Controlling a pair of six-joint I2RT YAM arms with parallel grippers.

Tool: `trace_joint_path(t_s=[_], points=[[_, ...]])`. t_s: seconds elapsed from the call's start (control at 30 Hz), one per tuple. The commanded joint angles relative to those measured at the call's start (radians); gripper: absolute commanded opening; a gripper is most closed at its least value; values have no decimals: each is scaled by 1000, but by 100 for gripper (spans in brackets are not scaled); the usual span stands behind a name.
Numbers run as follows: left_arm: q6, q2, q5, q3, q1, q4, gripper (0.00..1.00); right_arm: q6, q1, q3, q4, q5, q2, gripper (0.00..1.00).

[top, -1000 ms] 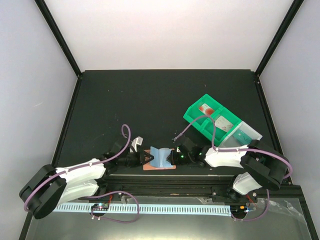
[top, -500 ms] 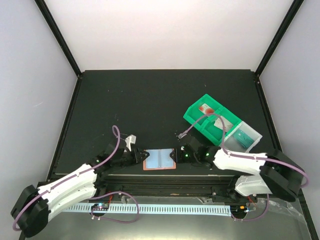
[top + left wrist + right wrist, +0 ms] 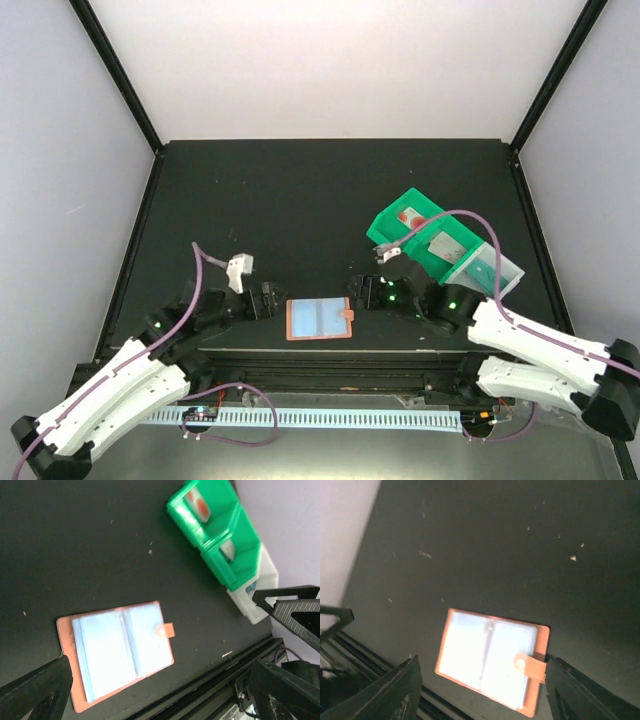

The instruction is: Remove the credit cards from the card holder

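- At the near edge of the table (image 3: 300,190), left gripper (image 3: 266,300): jaws spread wide, nothing between them. It sits just left of the card holder (image 3: 318,320), not touching it.
- Right gripper (image 3: 360,292): jaws parted, nothing gripped. It is near the holder's far right corner, apart from it.
- Card holder: lies open and flat between the two grippers, pale blue pockets up. Its snap tab (image 3: 349,316) is on the edge toward the right gripper.
- Credit cards: cannot be told apart from the pockets in any view.
- Left wrist view: fingers (image 3: 40,690) in the bottom corners. This view also takes in the green bin (image 3: 235,570), which the right wrist view does not show.
- Right wrist view: fingers (image 3: 395,690) frame the holder, with speckled dark table beyond.
- Top view alone gives the layout: the bin sits to the right of the holder and farther back, with a clear tray (image 3: 505,268) against it.
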Motion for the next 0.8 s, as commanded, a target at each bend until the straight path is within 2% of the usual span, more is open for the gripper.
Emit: trace_joint_path(t_s=[0.0,0.27,0.47,0.6,0.77], points=[[106,-48,-100,158,5,-203,99,-5,0,63,-138,99,-95,75],[158,-101,-155,313,5,-334,99,-55,0,240,-312,211,-188,99],[160,-111,-173,408,5,-410,99,-73,0,332,-389,234,-216,100],[157,-121,-199,457,6,-445,99,-70,0,316,-369,211,-254,100],[142,-169,-218,449,6,-423,99,-71,0,280,-325,194,-289,100]])
